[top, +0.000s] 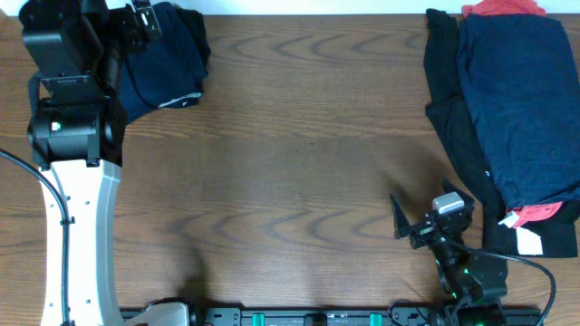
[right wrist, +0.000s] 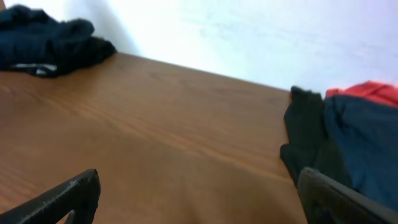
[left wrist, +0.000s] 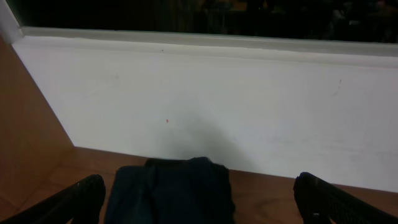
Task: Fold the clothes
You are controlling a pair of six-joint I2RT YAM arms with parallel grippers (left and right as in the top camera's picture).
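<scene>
My left end effector (left wrist: 199, 208) hangs, fingers spread wide, over the bunched navy blue fabric garment (top: 168, 54) at the brown wooden table's (top: 299, 163) far-left corner. My right end effector (right wrist: 205, 202), equally spread and empty, hovers by the table's near edge. Stacked navy, black and red clothes (top: 517, 109) lie along its right edge.

A brown wooden worktop (top: 299, 163) with wavy grain is seen. A plain white wall (left wrist: 217, 99) is set along its far edge, and a black bar (top: 281, 319) with green marks is fixed along its near edge.
</scene>
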